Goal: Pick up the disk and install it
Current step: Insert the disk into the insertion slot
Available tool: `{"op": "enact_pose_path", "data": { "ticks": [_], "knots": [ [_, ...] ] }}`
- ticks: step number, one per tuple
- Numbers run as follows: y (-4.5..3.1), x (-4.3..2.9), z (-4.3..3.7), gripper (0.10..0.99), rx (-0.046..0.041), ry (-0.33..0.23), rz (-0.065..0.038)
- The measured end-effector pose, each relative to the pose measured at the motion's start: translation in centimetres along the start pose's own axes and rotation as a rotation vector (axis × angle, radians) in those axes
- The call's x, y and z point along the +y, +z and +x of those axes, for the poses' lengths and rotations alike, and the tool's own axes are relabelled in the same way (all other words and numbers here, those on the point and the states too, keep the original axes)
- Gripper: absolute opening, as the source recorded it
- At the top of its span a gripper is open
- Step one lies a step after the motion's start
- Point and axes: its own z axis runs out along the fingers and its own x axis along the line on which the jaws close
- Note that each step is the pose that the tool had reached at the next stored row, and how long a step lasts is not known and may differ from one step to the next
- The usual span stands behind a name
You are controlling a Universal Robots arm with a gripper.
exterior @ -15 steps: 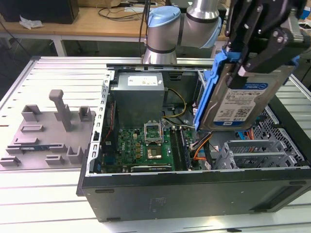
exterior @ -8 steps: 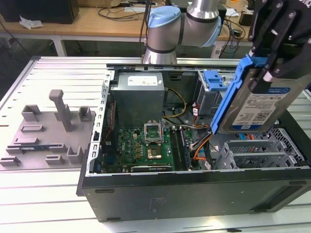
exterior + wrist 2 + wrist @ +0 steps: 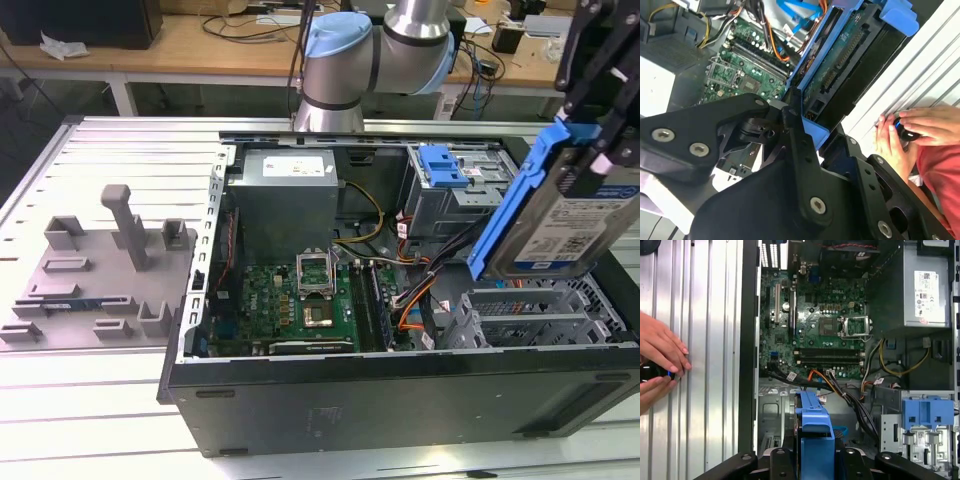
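The disk (image 3: 562, 215), a silver drive with a white-and-blue label in a bright blue carrier frame, hangs tilted above the right end of the open computer case (image 3: 400, 400). My gripper (image 3: 592, 160) comes down from the exterior view's upper right and is shut on the disk's upper end. In the second wrist view the disk (image 3: 842, 65) runs away from the black fingers (image 3: 795, 135), with its green circuit side and blue frame showing. In the first wrist view the blue carrier (image 3: 815, 432) sits between the gripper's black links, above the case's drive bay area.
Inside the case lie a green motherboard (image 3: 310, 300), a grey power supply (image 3: 290, 200), loose cables (image 3: 420, 290) and a drive cage with a blue latch (image 3: 443, 165). A grey fixture tray (image 3: 100, 270) is on the slatted table, left. A person's hands (image 3: 657, 365) rest beside the case.
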Motion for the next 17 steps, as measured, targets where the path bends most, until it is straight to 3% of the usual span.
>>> {"op": "enact_pose_path", "data": {
  "ticks": [2, 17],
  "knots": [
    [0.08, -0.68, 0.12, 0.365, -0.0001, 0.0, 0.0],
    [0.14, -0.68, 0.13, 0.365, 0.0003, 0.0, 0.0]
  ]
}}
